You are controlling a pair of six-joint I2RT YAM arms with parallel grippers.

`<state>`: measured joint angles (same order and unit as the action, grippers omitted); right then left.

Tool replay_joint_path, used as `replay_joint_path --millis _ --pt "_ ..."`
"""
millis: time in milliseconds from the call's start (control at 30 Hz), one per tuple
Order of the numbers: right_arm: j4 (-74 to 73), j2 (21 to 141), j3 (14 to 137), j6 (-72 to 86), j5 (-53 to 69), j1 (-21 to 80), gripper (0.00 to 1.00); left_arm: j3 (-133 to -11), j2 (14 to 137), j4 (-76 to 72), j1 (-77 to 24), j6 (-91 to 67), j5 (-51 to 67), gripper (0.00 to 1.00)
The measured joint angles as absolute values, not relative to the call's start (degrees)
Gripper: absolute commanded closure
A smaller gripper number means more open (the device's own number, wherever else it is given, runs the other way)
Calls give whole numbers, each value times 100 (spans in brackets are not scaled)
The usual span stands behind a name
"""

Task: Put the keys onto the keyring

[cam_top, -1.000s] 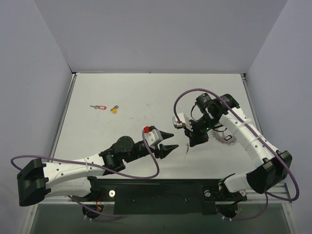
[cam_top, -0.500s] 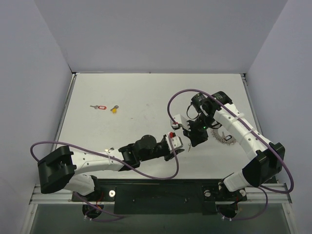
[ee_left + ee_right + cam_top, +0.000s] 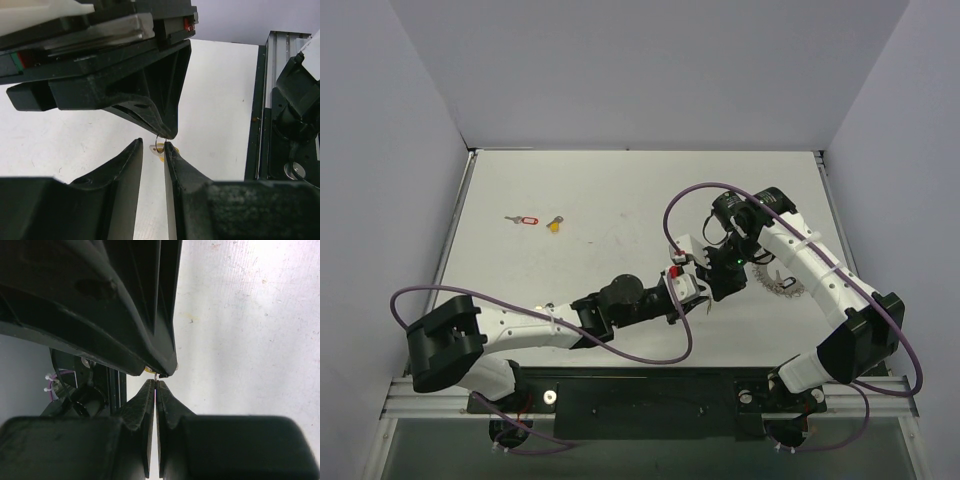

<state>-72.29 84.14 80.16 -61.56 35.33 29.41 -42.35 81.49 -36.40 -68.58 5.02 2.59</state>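
Note:
My right gripper [image 3: 156,381] is shut on a small thin wire ring [image 3: 156,145], and a key [image 3: 152,148] with a yellow head hangs from that ring. My left gripper [image 3: 153,144] has come up against it. Its jaws are open with a narrow gap, and the ring sits between the tips against one finger. From above, the left gripper [image 3: 698,298] and the right gripper [image 3: 713,292] meet at mid-table. The frilly silver keyring [image 3: 782,284] lies on the table to the right of the right gripper. Two more keys lie far left: one with a red tag [image 3: 525,220], one yellow-headed [image 3: 555,224].
Purple cables loop off both arms over the table [image 3: 620,190]. The black base rail [image 3: 640,395] runs along the near edge, and grey walls close in the sides and back.
My left arm has swung right until its fingertips reach the right gripper's tips, and its jaws have narrowed. The right gripper has barely moved and has stayed shut.

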Motion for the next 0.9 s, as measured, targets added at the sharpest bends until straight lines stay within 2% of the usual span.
replay_joint_path --millis 167,733,900 --pt "-7229 8414 8016 -6156 3533 2941 100 -4270 8252 -3671 -6860 493 259 72" --pt "-7229 8414 8016 -6156 3538 2941 100 -4327 8348 -3667 -6860 495 325 75" --pt "-7229 8414 8016 -6156 3540 2941 100 -4394 8383 -3660 -6858 497 353 80"
